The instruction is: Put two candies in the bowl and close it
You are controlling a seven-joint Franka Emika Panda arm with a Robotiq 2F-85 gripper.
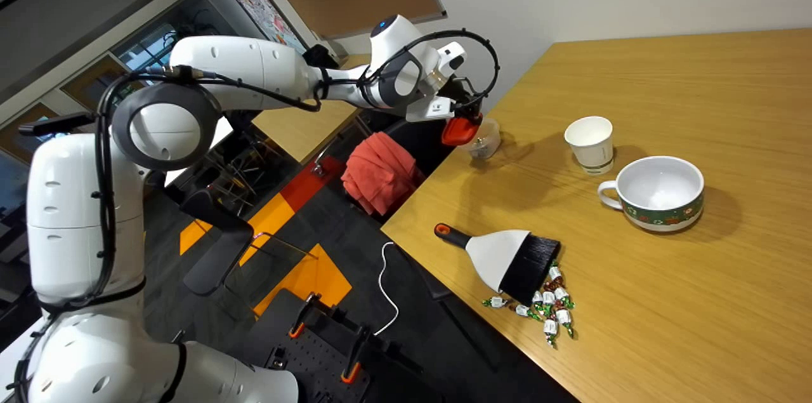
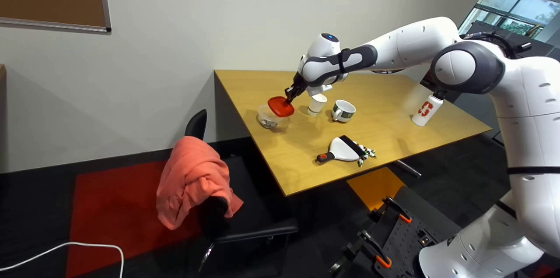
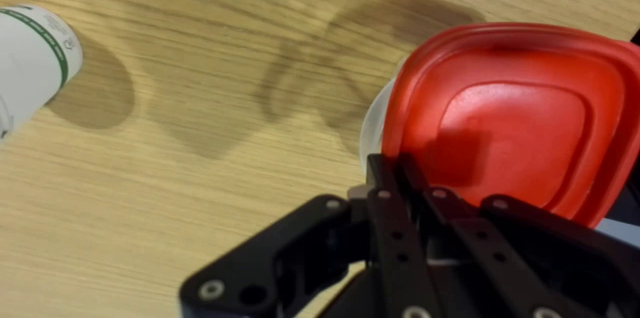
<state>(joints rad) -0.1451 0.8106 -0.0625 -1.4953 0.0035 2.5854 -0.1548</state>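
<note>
My gripper (image 3: 398, 160) is shut on the edge of a red lid (image 3: 515, 127) in the wrist view. The lid is tilted in both exterior views (image 1: 460, 131) (image 2: 281, 107), above and beside a small clear plastic bowl (image 2: 265, 116). The bowl stands near the table's end and also shows in an exterior view (image 1: 487, 139). In the wrist view the lid hides most of the bowl (image 3: 371, 130). Small silvery things lie in the bowl, too unclear to count. Several candies (image 1: 550, 306) in white, green and red wrappers lie at the dustpan brush, seen only in the exterior views (image 2: 367, 153).
A white paper cup (image 1: 591, 144) and a white mug with a green band (image 1: 660, 193) stand beyond the bowl. A small brush with a white body (image 1: 498, 257) lies by the candies. A white bottle (image 2: 426, 110) stands on the table. A chair with a coral cloth (image 2: 194, 179) is beside the table.
</note>
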